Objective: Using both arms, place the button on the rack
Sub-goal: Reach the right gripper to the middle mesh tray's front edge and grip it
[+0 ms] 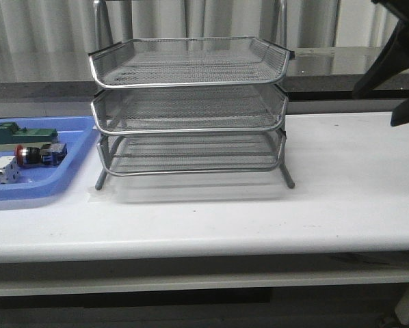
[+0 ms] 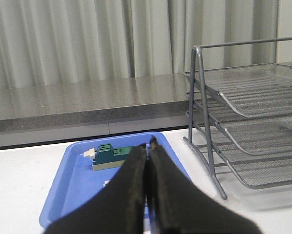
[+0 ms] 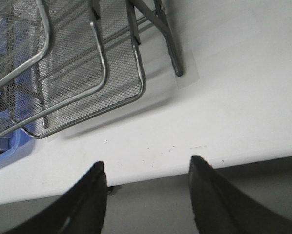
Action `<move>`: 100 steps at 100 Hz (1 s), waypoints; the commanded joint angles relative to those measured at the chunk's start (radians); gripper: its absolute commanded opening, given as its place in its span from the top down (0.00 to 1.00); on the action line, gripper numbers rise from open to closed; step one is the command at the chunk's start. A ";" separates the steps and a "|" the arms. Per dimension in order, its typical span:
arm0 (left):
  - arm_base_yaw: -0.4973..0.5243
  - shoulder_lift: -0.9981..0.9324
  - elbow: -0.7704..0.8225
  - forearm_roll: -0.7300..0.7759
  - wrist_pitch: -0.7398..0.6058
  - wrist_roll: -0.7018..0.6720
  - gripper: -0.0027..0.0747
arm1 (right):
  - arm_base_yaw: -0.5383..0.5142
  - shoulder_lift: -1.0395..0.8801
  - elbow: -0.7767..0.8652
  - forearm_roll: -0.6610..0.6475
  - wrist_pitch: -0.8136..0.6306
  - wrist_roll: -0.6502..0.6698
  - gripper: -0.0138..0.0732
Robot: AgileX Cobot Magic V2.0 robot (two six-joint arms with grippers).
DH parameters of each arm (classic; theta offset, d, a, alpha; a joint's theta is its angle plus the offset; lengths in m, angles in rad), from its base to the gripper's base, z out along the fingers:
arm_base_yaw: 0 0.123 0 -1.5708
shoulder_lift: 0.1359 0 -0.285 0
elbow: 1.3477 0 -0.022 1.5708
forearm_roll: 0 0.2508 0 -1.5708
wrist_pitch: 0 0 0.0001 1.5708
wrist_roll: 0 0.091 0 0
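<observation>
The button, red-headed with a black body and blue rear block, lies in the blue tray at the table's left. The three-tier wire rack stands mid-table, its tiers empty. In the left wrist view my left gripper is shut with nothing in it. It is held up level, short of the blue tray and pointing towards it, and its fingers hide the button there. My right gripper is open and empty, high above the table's front edge to the right of the rack. The right arm shows at the front view's top right.
A green block and a white boxy part share the blue tray with the button. The green block lies just beyond my left fingertips. A grey counter and curtains run behind the table.
</observation>
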 commanded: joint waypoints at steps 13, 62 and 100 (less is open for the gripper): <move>0.001 0.010 0.056 -0.007 -0.082 -0.011 0.99 | -0.007 0.093 -0.039 0.389 -0.019 -0.312 0.38; 0.001 0.010 0.056 -0.007 -0.082 -0.011 0.99 | -0.007 0.327 -0.049 1.058 0.235 -0.900 0.38; 0.001 0.010 0.056 -0.007 -0.082 -0.011 0.99 | -0.007 0.434 -0.157 1.058 0.291 -0.901 0.38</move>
